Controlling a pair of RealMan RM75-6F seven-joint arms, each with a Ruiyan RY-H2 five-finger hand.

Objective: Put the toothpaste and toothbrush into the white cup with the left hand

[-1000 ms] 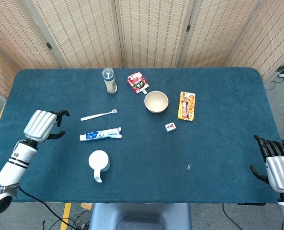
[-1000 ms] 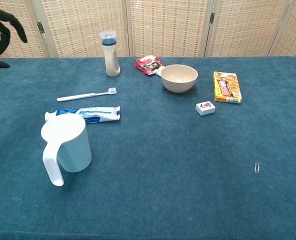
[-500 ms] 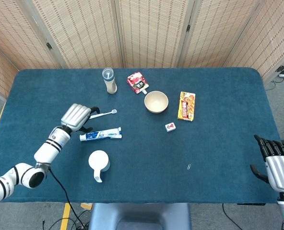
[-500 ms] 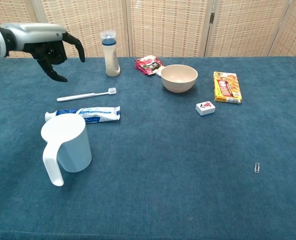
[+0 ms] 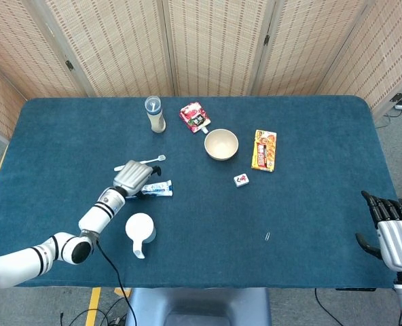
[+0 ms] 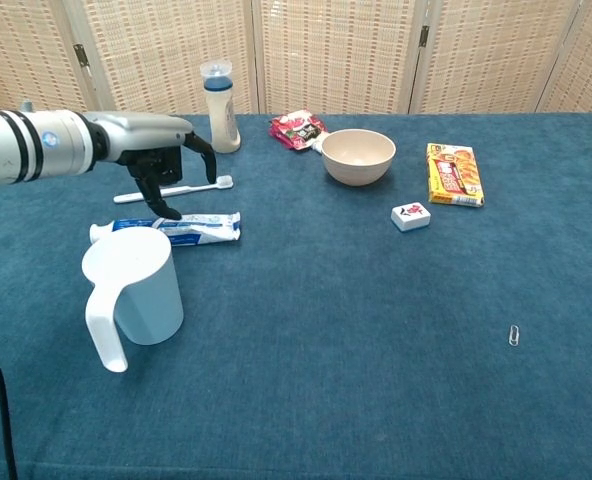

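The blue-and-white toothpaste tube point(image 6: 198, 228) lies flat on the blue table, just beyond the white cup point(image 6: 136, 291), whose handle points toward me. The white toothbrush point(image 6: 198, 185) lies a little farther back, parallel to the tube. My left hand point(image 6: 162, 158) hovers over both, fingers spread and pointing down, holding nothing; one fingertip reaches the tube's far edge, and I cannot tell whether it touches. From the head view the left hand point(image 5: 132, 178) covers the left end of the toothpaste point(image 5: 160, 189), with the toothbrush point(image 5: 147, 161) behind and the cup point(image 5: 139, 228) in front. My right hand point(image 5: 390, 232) hovers open at the table's right edge.
At the back stand a small bottle point(image 6: 222, 108), a red pouch point(image 6: 297, 128) and a beige bowl point(image 6: 358, 156). An orange box point(image 6: 453, 173) and a small white tile point(image 6: 410, 216) lie to the right. A paper clip point(image 6: 514, 336) lies at the front right.
My left arm has swung in from the table's left side to the right, and the hand has come down over the toothbrush and toothpaste. The right hand has stayed still.
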